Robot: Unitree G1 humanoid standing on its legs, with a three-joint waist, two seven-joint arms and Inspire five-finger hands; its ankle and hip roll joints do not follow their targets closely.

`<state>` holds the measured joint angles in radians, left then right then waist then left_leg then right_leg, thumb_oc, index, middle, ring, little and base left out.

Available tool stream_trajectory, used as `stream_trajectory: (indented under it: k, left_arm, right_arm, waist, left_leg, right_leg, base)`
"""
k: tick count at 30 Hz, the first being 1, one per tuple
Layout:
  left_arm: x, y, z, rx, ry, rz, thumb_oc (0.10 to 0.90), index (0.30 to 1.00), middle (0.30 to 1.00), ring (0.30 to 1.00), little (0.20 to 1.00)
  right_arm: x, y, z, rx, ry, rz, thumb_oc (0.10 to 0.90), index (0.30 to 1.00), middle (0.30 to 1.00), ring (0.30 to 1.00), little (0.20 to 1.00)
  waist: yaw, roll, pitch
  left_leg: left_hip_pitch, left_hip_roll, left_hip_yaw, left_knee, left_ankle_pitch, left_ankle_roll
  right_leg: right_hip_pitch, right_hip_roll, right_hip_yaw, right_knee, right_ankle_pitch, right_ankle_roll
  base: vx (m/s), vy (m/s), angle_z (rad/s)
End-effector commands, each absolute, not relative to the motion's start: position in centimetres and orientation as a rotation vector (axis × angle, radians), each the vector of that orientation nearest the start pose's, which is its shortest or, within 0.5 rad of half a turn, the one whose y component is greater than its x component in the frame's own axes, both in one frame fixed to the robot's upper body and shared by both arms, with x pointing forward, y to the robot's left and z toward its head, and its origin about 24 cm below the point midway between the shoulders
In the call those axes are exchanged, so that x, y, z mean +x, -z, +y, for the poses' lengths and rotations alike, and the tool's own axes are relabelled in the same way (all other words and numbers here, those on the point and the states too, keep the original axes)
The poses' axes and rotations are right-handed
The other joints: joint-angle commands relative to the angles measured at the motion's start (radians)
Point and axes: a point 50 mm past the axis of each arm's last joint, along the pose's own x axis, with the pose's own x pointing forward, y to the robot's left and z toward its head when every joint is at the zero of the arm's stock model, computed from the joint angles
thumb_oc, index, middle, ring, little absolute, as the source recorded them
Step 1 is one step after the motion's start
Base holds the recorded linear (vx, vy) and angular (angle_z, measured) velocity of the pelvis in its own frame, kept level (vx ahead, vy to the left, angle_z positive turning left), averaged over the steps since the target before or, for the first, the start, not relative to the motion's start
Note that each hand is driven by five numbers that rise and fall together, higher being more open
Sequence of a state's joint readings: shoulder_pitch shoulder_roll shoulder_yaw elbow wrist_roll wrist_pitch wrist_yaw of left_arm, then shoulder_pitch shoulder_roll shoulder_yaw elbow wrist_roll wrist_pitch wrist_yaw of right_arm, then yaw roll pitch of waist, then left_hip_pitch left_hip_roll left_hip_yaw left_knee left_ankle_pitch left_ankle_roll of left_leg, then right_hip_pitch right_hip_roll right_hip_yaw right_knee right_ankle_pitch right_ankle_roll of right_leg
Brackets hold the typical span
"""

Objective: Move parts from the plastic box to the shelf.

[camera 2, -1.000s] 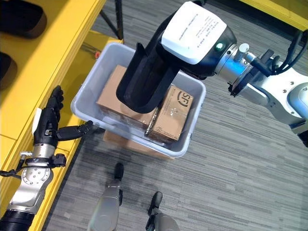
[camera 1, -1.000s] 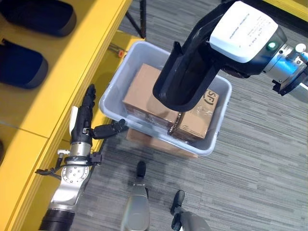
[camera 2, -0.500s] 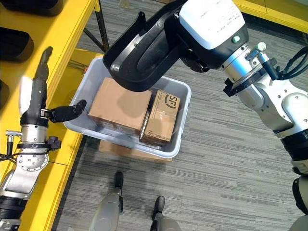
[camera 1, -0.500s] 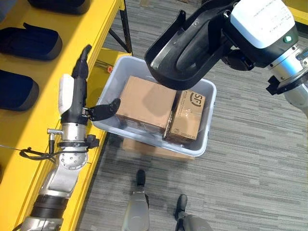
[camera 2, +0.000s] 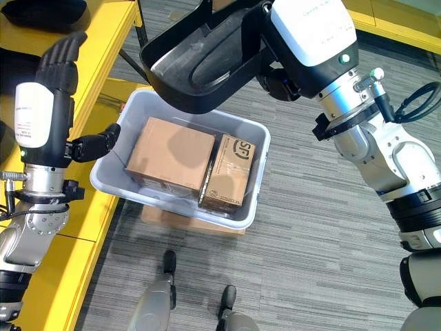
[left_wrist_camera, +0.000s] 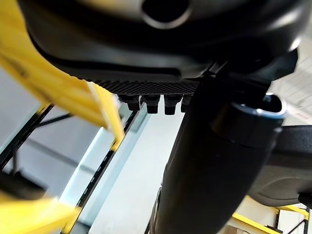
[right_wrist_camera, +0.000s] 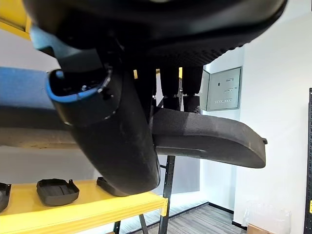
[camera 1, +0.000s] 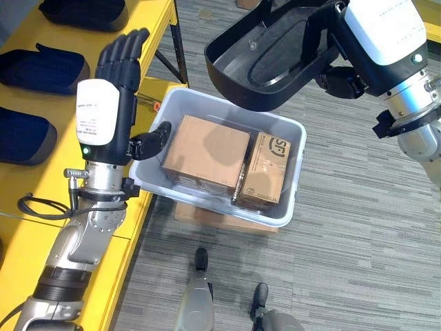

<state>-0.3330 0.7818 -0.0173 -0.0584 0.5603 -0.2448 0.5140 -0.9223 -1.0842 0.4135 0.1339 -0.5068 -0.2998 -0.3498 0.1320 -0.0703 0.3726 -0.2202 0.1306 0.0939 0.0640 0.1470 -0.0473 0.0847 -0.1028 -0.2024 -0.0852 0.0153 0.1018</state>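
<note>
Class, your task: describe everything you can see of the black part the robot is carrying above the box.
The black part is a large, shallow, tray-like shell that looks like moulded plastic, with a raised rim and a long oval recess in its grey-sheened inner face. It is held in the air, tilted, its hollow side facing up, above the far edge of the plastic box. The right hand grips it: the thumb lies against one face and the fingers curl over the other. Nothing else touches it.
</note>
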Motion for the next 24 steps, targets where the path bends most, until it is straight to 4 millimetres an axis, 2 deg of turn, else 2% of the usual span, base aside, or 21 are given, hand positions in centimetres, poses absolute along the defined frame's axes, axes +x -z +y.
stream_trajectory:
  k: [1,10,24]
  left_arm:
    - [27.1,-21.3,21.6,1.2,-0.292,-1.024,0.9,1.0,1.0,1.0,1.0]
    - [27.7,-22.2,20.2,1.299,-0.27,-1.114,0.9,1.0,1.0,1.0,1.0]
    - [28.0,-23.1,18.6,1.318,-0.216,-1.19,0.9,1.0,1.0,1.0,1.0]
  right_arm:
    - [30.7,-32.5,-20.4,-1.275,0.272,-1.171,0.4,0.3,0.3,0.3,0.3]
    - [31.3,-32.4,-19.5,-1.245,0.253,-1.18,0.4,0.3,0.3,0.3,0.3]
    - [32.0,-32.7,-18.1,-1.208,0.23,-1.193,0.4,0.3,0.3,0.3,0.3]
  waist:
    - [-0.023,-0.005,-0.287]
    - [-0.04,-0.002,-0.29]
    - [-0.057,0.002,-0.289]
  left_leg:
    - [-0.06,0.147,-0.064,-0.025,0.072,-0.139]
    - [-0.058,0.151,-0.059,-0.018,0.07,-0.138]
    - [-0.042,0.156,-0.038,-0.009,0.059,-0.134]
  right_leg:
    - [0.169,-0.018,-0.04,-0.002,-0.15,0.035]
    - [0.167,-0.017,-0.028,-0.002,-0.15,0.031]
    - [0.164,-0.022,-0.002,-0.002,-0.144,0.03]
  base:
    - [0.0,0.0,0.0]
    - [0.0,0.0,0.0]
    - [0.01,0.009,-0.07]
